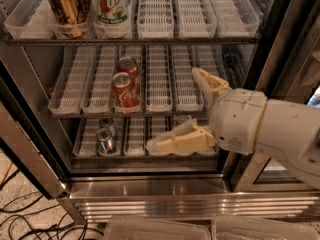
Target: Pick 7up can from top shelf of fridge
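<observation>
The 7up can [112, 6], white and pale green with green lettering and a red dot, stands at the front of the top shelf [200, 14] of the fridge [150, 184], next to a gold-brown can [65, 6]. Its top is cut off by the frame edge. My gripper [172, 109] is open and empty, its cream fingers [177, 140] spread wide in front of the middle and bottom shelves, to the right of and well below the 7up can.
Two red cola cans [125, 86] stand in one lane of the middle shelf. Two silver-topped cans [106, 134] sit on the bottom shelf. The open door frame [25, 159] slants at left. Cables [30, 219] lie on the floor. Clear bins [160, 229] sit at the bottom edge.
</observation>
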You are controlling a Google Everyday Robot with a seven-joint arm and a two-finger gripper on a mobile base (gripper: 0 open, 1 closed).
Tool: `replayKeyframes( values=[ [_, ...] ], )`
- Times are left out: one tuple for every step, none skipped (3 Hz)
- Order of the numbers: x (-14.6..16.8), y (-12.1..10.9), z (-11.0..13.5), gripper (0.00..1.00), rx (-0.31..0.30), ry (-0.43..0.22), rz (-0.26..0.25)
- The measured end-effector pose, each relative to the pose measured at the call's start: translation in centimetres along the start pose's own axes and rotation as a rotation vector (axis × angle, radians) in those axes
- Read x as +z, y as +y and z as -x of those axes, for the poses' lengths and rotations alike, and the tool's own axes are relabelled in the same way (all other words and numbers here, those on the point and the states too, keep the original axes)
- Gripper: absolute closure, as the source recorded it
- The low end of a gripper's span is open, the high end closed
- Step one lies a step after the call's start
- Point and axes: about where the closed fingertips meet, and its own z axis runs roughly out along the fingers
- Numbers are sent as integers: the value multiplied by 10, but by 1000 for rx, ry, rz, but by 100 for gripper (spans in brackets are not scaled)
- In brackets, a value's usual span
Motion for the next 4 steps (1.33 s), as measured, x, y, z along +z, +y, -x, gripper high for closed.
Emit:
replayKeyframes(
  values=[
    [16, -3, 22, 0, 14, -111, -68],
    [28, -7, 45, 0, 13, -194, -74],
    [42, -9, 55, 0, 67, -216, -120],
    [56, -17, 56, 0, 122, -174, -202]
  ],
)
